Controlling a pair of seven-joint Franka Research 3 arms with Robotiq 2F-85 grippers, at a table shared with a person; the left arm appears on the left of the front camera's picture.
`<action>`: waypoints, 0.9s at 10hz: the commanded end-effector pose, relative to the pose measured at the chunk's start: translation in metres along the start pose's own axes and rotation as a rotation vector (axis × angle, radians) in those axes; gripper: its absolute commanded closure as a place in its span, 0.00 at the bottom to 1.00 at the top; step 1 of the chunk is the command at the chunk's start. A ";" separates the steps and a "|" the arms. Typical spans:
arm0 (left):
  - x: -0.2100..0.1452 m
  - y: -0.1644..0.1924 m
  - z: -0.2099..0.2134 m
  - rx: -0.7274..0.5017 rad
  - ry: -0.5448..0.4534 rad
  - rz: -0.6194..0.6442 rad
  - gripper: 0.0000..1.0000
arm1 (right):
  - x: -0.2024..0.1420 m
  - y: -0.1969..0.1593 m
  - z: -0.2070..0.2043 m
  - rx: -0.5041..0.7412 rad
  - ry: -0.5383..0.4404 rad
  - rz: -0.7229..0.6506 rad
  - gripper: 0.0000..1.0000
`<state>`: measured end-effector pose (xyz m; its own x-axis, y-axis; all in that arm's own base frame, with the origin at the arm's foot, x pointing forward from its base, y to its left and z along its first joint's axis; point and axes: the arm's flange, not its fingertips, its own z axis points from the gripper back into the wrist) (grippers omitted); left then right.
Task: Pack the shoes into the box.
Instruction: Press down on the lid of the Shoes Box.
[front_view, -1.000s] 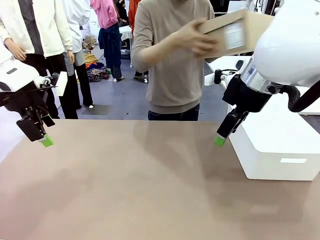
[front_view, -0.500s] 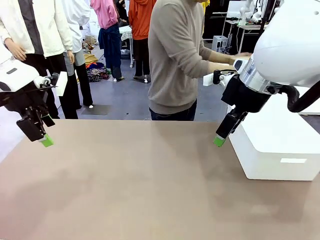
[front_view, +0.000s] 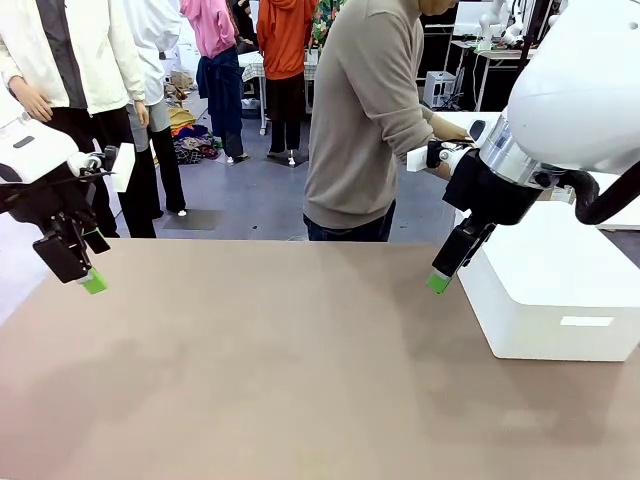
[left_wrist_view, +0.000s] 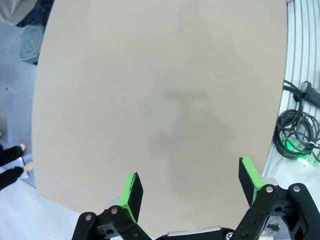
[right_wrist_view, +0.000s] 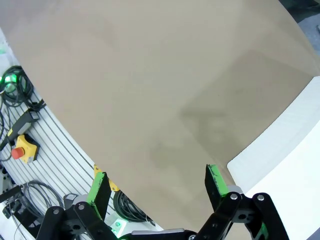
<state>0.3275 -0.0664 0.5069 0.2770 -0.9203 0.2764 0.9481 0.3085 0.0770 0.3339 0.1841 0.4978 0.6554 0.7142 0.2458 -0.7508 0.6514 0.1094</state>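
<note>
Both end effectors hover apart over the worktop (front_view: 280, 380)
Left end effector (left_wrist_view: 189, 186) and right end effector (right_wrist_view: 156, 183) gape, holding nothing — a white box (front_view: 560, 290) sits beside the right one.

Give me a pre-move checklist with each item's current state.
1. Left gripper open, fingers holding nothing: ok.
2. Right gripper open, fingers holding nothing: ok.
3. Both grippers hover above the brown table, touching nothing: ok.
4. Shoes and cardboard box set on the table within reach: not ok.
5. Person at the far edge, turned sideways toward the right arm's side, hands off the table: ok.
6. Large white box beside the right gripper, a possible obstacle: cannot tell.
</note>
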 end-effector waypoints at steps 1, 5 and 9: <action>-0.001 0.000 0.002 -0.001 0.012 0.012 0.00 | 0.000 0.001 0.002 0.001 0.002 -0.007 0.00; -0.001 0.000 0.002 -0.001 0.012 0.012 0.00 | 0.000 0.001 0.002 0.001 0.002 -0.007 0.00; -0.001 0.000 0.002 -0.001 0.012 0.012 0.00 | 0.000 0.001 0.002 0.001 0.002 -0.007 0.00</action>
<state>0.3275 -0.0664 0.5069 0.2770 -0.9203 0.2764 0.9481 0.3085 0.0770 0.3338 0.1842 0.4978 0.6552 0.7143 0.2458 -0.7510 0.6512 0.1095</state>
